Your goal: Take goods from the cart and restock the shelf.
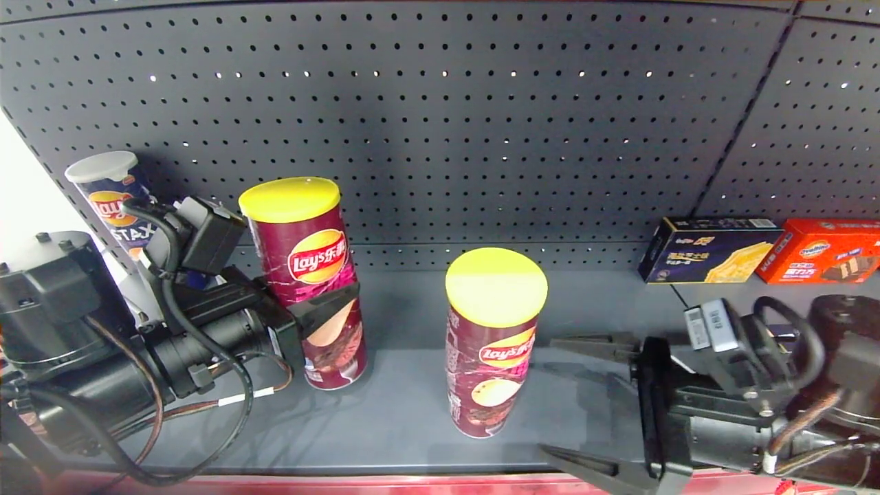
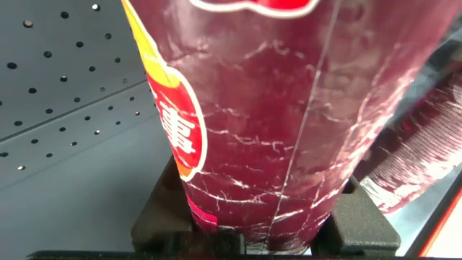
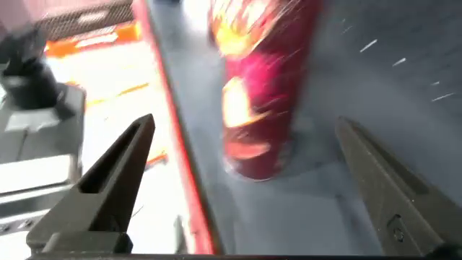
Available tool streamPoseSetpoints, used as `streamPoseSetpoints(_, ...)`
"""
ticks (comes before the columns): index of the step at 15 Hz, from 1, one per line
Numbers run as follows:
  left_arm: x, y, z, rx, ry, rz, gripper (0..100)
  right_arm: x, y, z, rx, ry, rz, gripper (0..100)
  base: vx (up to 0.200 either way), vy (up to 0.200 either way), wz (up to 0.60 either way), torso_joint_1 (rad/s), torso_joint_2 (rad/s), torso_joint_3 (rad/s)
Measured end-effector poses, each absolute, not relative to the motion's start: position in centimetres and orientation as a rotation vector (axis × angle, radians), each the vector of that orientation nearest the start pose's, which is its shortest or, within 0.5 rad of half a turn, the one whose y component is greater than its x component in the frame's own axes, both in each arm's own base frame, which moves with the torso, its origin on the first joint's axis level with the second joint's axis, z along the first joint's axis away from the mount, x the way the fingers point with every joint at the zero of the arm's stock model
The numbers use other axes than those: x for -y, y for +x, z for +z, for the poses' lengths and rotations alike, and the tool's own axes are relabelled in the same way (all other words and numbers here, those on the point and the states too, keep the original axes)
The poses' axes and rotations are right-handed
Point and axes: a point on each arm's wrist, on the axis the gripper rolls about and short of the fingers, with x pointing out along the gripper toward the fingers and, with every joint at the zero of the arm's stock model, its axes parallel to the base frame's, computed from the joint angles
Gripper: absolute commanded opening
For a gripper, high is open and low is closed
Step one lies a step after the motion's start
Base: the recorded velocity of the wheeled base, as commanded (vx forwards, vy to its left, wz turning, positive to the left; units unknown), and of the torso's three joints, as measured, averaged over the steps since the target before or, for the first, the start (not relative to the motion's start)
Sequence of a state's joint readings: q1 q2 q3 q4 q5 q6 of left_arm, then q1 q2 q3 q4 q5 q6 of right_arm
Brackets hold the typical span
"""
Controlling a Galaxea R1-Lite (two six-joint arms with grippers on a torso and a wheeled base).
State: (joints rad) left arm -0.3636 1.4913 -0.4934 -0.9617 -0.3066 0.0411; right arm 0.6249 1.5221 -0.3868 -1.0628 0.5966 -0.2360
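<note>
Now, left gripper (image 1: pixel 328 306) clamped on maroon can (image 1: pixel 302 254), seemingly on shelf (image 1: pixel 405 419), right gripper (image 1: pixel 550 396) spread wide beside second can (image 1: pixel 489 357)

You can see a round red-and-yellow logo with white lettering on the left maroon can (image 1: pixel 313 289) and another on the middle maroon can (image 1: pixel 489 344). The blue can (image 1: pixel 113 199) carries the same kind of logo above white block letters. The dark box (image 1: pixel 708 251) and orange box (image 1: pixel 821 251) bear small logos and print too fine to read.
</note>
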Motion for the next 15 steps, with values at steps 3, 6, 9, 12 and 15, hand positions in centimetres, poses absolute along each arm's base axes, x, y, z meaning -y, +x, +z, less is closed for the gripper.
streamPoseSetpoints(3, 9.0, 21.8, 18.9, -0.024, 0.041, -0.670, 0, -10.5, 17.1, 19.2, 0.183, -0.215, 1.071, 100, 0.000, 0.000, 0.00, 0.000, 0.00, 0.000)
streamPoseSetpoints(6, 9.1, 21.8, 18.9, -0.023, 0.041, -0.673, 0, -6.1, 15.8, 21.1, 0.273, -0.244, 0.865, 100, 0.000, 0.000, 0.00, 0.000, 0.00, 0.000)
streamPoseSetpoints(9, 9.2, 21.7, 19.0, -0.021, 0.041, -0.679, 0, -2.2, 13.0, 21.5, 0.308, -0.250, 0.637, 100, 0.000, 0.000, 0.00, 0.000, 0.00, 0.000)
streamPoseSetpoints(12, 9.2, 21.7, 18.9, -0.023, 0.042, -0.681, 0, -0.9, 8.8, 19.3, 0.279, -0.186, 0.500, 100, 0.000, 0.000, 0.00, 0.000, 0.00, 0.000)
streamPoseSetpoints(15, 9.2, 21.6, 18.9, -0.027, 0.042, -0.682, 0, -0.7, 5.5, 16.4, 0.206, -0.146, 0.412, 100, 0.000, 0.000, 0.00, 0.000, 0.00, 0.000)
